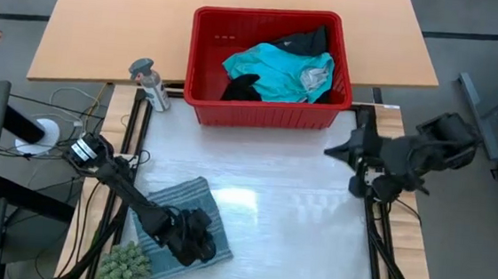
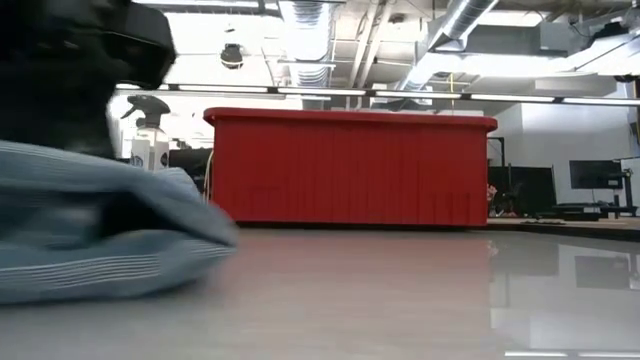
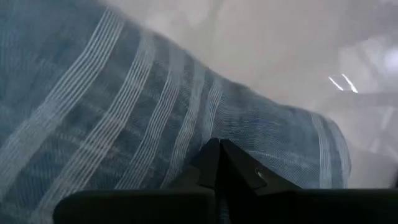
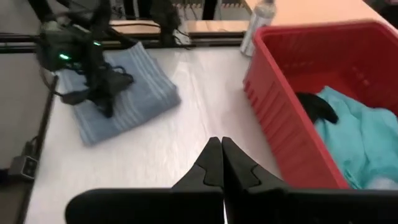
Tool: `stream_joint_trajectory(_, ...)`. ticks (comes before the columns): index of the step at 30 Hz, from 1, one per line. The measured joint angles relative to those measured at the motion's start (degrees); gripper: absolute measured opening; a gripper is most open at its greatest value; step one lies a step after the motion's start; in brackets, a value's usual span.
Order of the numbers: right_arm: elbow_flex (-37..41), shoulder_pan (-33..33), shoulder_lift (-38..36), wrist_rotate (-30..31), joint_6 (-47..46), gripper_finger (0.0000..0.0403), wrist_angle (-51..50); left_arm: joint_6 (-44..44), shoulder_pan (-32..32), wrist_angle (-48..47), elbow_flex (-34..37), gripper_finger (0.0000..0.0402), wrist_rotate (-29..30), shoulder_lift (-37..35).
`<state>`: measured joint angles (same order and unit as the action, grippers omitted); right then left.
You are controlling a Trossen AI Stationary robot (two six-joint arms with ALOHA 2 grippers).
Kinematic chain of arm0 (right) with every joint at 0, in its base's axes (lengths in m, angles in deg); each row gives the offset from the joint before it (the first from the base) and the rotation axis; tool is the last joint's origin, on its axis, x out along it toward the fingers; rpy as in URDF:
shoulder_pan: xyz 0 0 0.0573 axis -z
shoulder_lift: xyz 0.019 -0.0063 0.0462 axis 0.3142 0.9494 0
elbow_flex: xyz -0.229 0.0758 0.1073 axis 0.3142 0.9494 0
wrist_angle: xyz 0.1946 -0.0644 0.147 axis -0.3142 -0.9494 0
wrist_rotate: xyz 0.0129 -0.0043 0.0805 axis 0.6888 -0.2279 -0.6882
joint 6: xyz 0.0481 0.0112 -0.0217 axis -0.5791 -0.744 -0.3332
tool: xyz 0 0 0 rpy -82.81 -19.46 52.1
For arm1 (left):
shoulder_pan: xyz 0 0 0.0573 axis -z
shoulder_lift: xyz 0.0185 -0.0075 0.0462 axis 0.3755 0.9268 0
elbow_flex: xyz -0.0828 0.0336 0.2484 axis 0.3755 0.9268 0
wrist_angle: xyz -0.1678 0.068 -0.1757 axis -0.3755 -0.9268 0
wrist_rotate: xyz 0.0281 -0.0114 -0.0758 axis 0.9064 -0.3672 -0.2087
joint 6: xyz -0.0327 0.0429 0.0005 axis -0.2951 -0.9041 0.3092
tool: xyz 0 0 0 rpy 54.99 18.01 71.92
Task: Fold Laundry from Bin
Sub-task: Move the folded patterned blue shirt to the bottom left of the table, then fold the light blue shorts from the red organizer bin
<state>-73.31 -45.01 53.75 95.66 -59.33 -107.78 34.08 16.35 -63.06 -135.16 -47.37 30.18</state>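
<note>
The red bin (image 1: 264,114) stands at the table's far middle. A bright turquoise garment (image 1: 277,70) and black ones (image 1: 240,87) lie in it. A blue-grey striped garment (image 1: 168,204) lies folded flat on the table's near left. My left gripper (image 1: 207,248) is shut and sits low over the garment's near right part, also seen in the right wrist view (image 4: 109,111). My right gripper (image 1: 330,151) is shut and hangs above the table near the bin's right front corner, with nothing between its fingers. My left gripper meets the top face of the folded striped garment (image 3: 186,124) with its shut fingertips (image 3: 217,149), slanting down from the table's left. The garment lies flat on the table under them. Whether any cloth is caught between the fingers I cannot tell.
A small grey spray bottle (image 1: 149,83) stands left of the bin. A green spiky plant-like thing (image 1: 125,265) sits at the near left corner. Bare white tabletop (image 1: 296,215) stretches between the folded garment and my right arm.
</note>
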Motion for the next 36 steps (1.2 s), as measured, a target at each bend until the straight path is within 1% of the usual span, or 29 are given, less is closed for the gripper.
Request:
stream_joint_trajectory(1,-0.06,0.04,-0.34,0.05,-0.01,0.0014,-0.89,1.80,0.72,0.02,0.00,0.0000,-1.20,-0.02)
stream_joint_trajectory(3,-0.12,0.04,-0.43,0.02,0.00,0.0014,-2.55,5.14,2.36,0.00,0.00,0.0000,-1.73,-0.04)
stream_joint_trajectory(6,-0.12,0.17,-0.31,0.13,0.96,0.0015,-4.51,9.70,4.22,-0.32,-0.13,0.0000,0.81,-0.29)
stream_joint_trajectory(8,-0.08,0.15,-0.05,1.05,2.34,0.0015,-5.40,10.76,4.50,-0.80,-1.39,0.0000,1.29,-0.34)
stream_joint_trajectory(13,-0.05,1.21,-0.75,4.45,4.99,0.0016,-6.82,6.77,4.42,-0.57,-8.66,0.0000,-0.42,-0.34)
stream_joint_trajectory(16,0.00,3.51,-1.22,6.10,6.78,0.0020,-6.78,2.52,3.81,-0.66,-15.13,0.0000,1.76,-0.35)
stream_joint_trajectory(18,0.54,6.39,-1.63,8.86,7.92,0.0024,-6.81,-2.57,2.47,-1.01,-19.87,0.0000,6.15,-0.39)
stream_joint_trajectory(20,1.13,10.08,-1.84,12.43,7.97,0.0026,-6.54,-8.62,0.45,-3.41,-25.26,0.0000,12.20,-0.39)
stream_joint_trajectory(22,1.74,14.74,-2.02,16.37,8.07,0.0027,-6.34,-16.81,-2.35,-7.05,-31.41,0.0000,17.01,-0.39)
stream_joint_trajectory(24,2.50,20.27,-2.02,18.88,8.65,0.0029,-4.87,-26.28,-5.86,-12.06,-38.37,0.0000,19.98,-0.39)
stream_joint_trajectory(25,2.75,23.22,-2.01,19.03,10.32,0.0031,-3.86,-31.58,-8.00,-14.37,-41.92,0.0001,19.95,-0.39)
stream_joint_trajectory(26,2.88,26.19,-1.96,18.38,12.95,0.0035,-2.57,-37.22,-10.32,-16.67,-45.49,0.0002,18.53,-0.42)
stream_joint_trajectory(28,2.90,32.66,-1.46,13.88,19.19,0.0049,0.01,-48.28,-15.10,-20.60,-52.34,0.0010,12.86,-0.48)
stream_joint_trajectory(30,2.92,39.41,-0.80,7.39,25.15,0.0072,3.28,-57.99,-20.07,-23.72,-58.60,0.0026,6.64,-0.48)
stream_joint_trajectory(32,2.92,46.33,0.36,0.66,31.81,0.0102,7.08,-67.55,-24.68,-26.57,-64.69,0.0047,1.66,-0.48)
stream_joint_trajectory(34,2.92,52.93,2.11,-5.47,38.23,0.0137,11.53,-76.53,-29.03,-30.16,-70.43,0.0073,-1.00,-0.49)
stream_joint_trajectory(36,2.92,59.38,4.58,-9.58,43.80,0.0176,15.86,-85.41,-33.63,-34.05,-75.51,0.0101,-2.22,-0.52)
